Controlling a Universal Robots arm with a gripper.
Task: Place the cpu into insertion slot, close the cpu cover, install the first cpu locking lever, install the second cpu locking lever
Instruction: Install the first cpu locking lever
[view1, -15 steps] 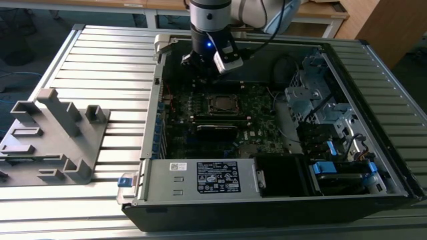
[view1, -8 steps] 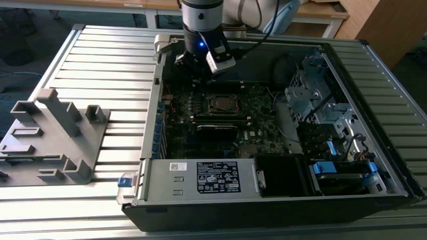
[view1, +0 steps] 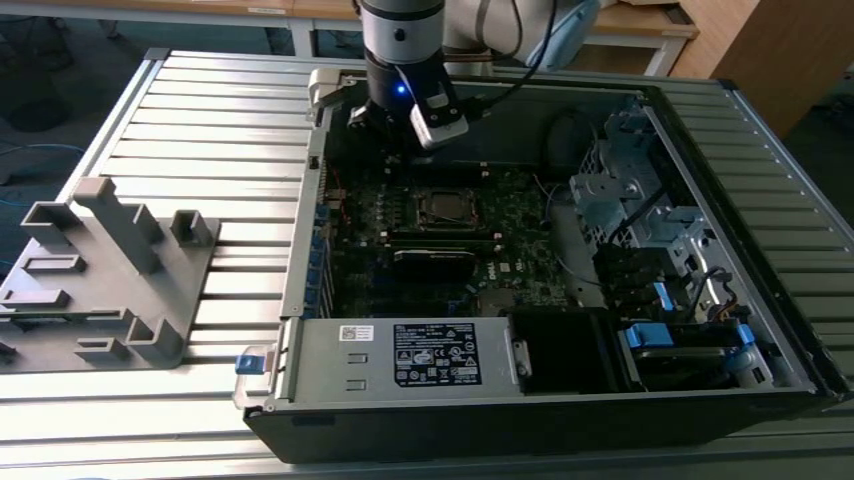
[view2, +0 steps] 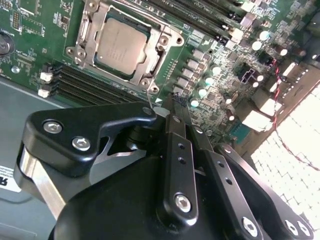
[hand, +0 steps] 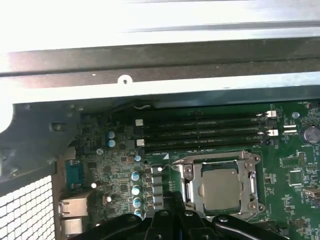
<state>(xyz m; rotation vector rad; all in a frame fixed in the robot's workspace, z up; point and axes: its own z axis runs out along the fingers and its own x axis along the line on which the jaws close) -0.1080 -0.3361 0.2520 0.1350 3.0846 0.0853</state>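
Silver-grey square cpu (hand: 219, 187) lies flat on the green motherboard (hand: 292, 192), thin silvery metal cpu cover frame (hand: 220, 162) down around it, four long black memory slots (hand: 200, 132) just beside, black gripper (hand: 173, 197) tips pressed together near the frame's corner.

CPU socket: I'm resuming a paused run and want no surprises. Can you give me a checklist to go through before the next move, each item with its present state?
1. Silver-grey square cpu seated flat in the silvery-rimmed square socket: ok.
2. Thin silvery metal frame cover lying down around the cpu: ok.
3. Thin wire locking lever latched: cannot tell.
4. Black pincer clear of the cpu, hanging beside the socket in both wrist views: ok.
5. Pincer shut, with nothing seen in it: ok.
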